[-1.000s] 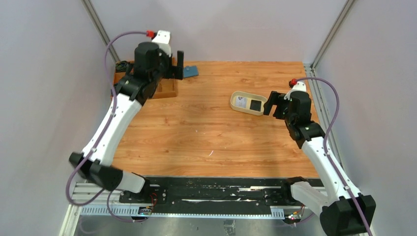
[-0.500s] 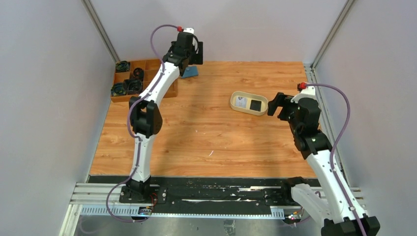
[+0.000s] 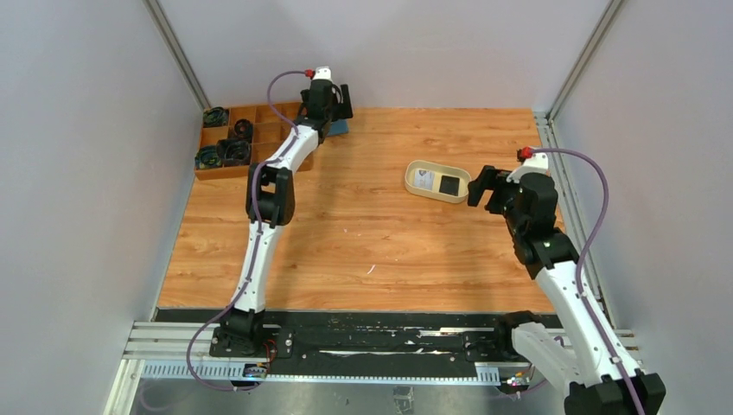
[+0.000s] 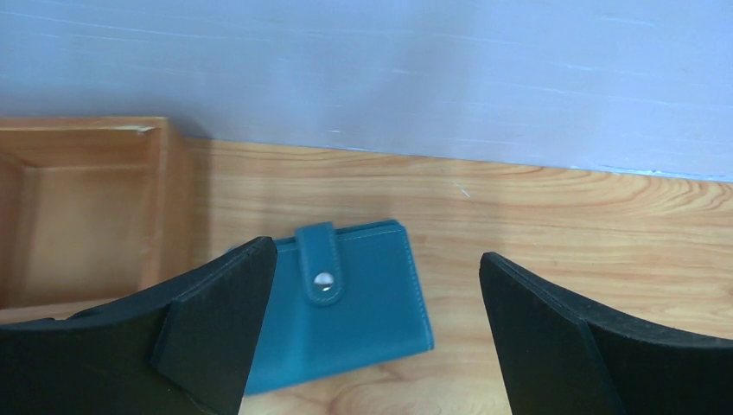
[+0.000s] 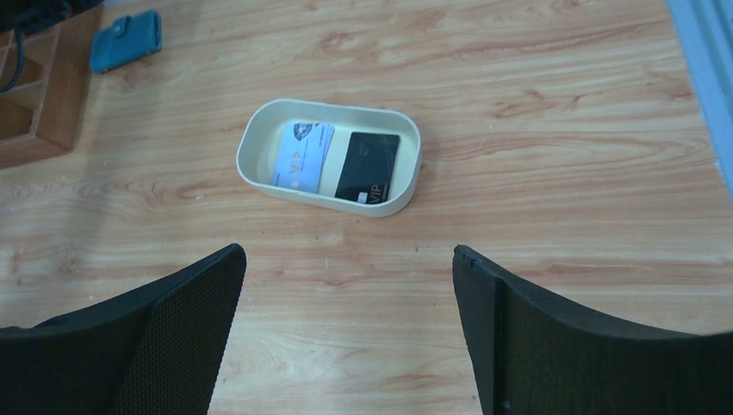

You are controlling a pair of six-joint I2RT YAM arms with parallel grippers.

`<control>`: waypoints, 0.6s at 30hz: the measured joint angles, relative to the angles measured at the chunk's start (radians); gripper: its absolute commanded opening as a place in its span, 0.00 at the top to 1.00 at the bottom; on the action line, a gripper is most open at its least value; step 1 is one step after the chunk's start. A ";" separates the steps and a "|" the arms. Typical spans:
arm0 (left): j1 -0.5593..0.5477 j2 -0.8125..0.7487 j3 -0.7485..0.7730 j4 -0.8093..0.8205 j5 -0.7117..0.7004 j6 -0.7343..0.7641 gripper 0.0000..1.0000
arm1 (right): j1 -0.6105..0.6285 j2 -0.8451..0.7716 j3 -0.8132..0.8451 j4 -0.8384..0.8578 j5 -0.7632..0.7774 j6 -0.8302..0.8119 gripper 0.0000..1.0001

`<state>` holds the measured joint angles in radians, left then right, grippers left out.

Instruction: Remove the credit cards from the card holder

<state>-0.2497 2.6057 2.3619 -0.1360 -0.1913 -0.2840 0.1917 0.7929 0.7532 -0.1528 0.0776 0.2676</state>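
The teal-blue card holder [image 4: 346, 298] lies closed on the table by the back wall, its strap snapped with a silver stud. It also shows in the top view [image 3: 338, 128] and the right wrist view [image 5: 126, 40]. My left gripper [image 4: 378, 285] is open and hovers over it, its left finger over the holder's left part. My right gripper [image 5: 348, 285] is open and empty, near the cream oval tray [image 5: 259, 130]. A pale blue card [image 5: 302, 156] and a black card [image 5: 367, 167] lie in the tray.
A wooden compartment box [image 3: 238, 143] with dark small parts stands at the back left, just left of the card holder. Its wall shows in the left wrist view [image 4: 168, 199]. The back wall [image 4: 389, 78] is close behind the holder.
My left arm has stretched out from over the wooden box to the back wall, and its gripper now hangs over the card holder. My right gripper has barely moved beside the tray.
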 measured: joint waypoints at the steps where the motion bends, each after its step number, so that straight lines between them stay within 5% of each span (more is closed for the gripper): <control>1: -0.003 0.021 0.005 0.034 0.005 0.003 0.00 | 0.000 0.025 0.006 -0.002 -0.022 0.001 0.13; 10: 0.012 0.127 0.033 0.192 0.016 -0.007 0.00 | 0.000 0.134 0.010 0.003 -0.177 0.067 0.16; 18: 0.111 0.172 0.143 0.167 0.126 -0.046 0.00 | 0.000 0.163 -0.002 0.034 -0.214 0.108 0.16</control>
<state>-0.1387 2.7773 2.5046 0.0307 -0.0658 -0.3298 0.1917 0.9558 0.7513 -0.1184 -0.1368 0.3756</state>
